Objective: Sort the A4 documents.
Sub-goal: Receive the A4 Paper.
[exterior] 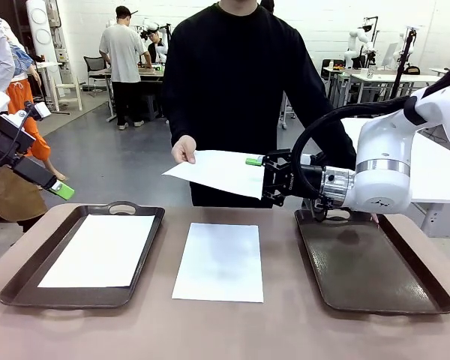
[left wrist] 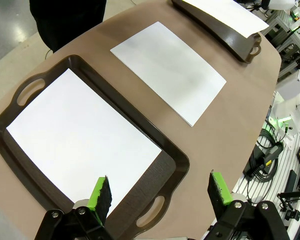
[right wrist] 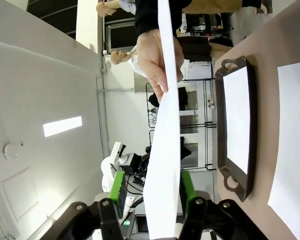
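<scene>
So far, in the front view, one thin white A4 sheet (exterior: 97, 250) lies flat inside the dark brown handled tray on the left (exterior: 19, 289). A second white sheet (exterior: 220, 262) lies on the brown tabletop (exterior: 285, 330) between the trays, and the matching dark tray on the right (exterior: 375, 277) holds nothing. A third white sheet (exterior: 221, 171) hangs above the table's far edge — the person's hand (exterior: 184, 150) holds one end and the right gripper (exterior: 259, 180) straddles the other. I judge one sheet sorted, one mid-handover and one untouched. The left gripper (exterior: 60, 190) hovers at the picture's left edge, well apart from any paper.

From the left wrist, the left gripper (left wrist: 160, 192) shows jaws spread wide and empty above the left tray's near end. At the top, white paper overlaps the far tray; I cannot tell whether it lies in the tray or above it.

From the right wrist, the third sheet (right wrist: 162, 150) runs up between the green pads (right wrist: 117, 192). The right gripper (right wrist: 151, 190) has its jaws apart — a gap shows on one side, so the paper is not pinched. The sheet's lower end is cut off.
</scene>
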You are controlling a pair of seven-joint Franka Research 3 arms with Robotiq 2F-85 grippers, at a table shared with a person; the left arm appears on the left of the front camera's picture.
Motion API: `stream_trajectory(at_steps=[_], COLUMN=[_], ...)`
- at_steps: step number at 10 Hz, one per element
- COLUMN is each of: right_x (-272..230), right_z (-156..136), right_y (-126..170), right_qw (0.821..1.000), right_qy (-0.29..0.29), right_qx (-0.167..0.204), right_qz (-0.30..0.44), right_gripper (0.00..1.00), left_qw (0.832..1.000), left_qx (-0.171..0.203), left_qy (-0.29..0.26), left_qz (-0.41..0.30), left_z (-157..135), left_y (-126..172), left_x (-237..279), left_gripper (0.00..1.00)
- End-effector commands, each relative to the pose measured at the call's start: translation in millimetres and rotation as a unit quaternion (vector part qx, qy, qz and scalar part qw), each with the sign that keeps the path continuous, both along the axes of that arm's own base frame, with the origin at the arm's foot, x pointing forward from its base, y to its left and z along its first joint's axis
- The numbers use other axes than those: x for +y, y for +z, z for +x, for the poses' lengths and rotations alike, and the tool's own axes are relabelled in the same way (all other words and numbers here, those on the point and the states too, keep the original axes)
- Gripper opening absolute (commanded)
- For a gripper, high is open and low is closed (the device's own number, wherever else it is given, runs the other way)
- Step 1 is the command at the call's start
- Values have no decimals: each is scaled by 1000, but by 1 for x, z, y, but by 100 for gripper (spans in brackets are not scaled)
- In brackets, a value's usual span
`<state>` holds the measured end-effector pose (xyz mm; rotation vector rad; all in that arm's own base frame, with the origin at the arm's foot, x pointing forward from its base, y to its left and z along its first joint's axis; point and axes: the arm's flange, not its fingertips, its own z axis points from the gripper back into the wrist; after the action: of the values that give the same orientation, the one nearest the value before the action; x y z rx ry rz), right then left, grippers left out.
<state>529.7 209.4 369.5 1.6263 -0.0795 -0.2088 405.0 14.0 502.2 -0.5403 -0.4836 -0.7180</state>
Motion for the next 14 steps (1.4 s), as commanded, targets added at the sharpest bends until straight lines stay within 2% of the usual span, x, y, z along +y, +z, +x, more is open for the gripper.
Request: stream_trajectory(at_steps=[1, 5, 6, 11, 12, 13, 14], right_x=[2, -1, -2, -2, 1, -2, -2], right_z=[6, 7, 7, 5, 1, 1, 1], right_y=[-3, -4, -5, -8, -5, -6, -6], right_qw=[1000, 1000, 1000, 1000, 999, 1000, 1000], right_qy=[-7, -11, -11, 0, 46, 0, 0], right_qx=[0, 4, 6, 3, -19, 6, 6], right_qz=[16, 19, 19, 19, 14, 3, 3], right_gripper=[39, 4, 0, 0, 0, 0, 0], left_qw=[1000, 1000, 1000, 1000, 1000, 1000, 1000], left_qx=[-2, -2, -2, -2, -2, -2, -2], left_qy=[-2, -2, -2, -2, -2, -2, -2], left_qz=[1, 1, 1, 1, 1, 1, 1], left_z=[0, 0, 0, 0, 0, 0, 0], left_y=[1, 1, 1, 1, 1, 1, 1], left_x=[0, 0, 0, 0, 0, 0, 0], left_gripper=[100, 100, 100, 100, 100, 100, 100])
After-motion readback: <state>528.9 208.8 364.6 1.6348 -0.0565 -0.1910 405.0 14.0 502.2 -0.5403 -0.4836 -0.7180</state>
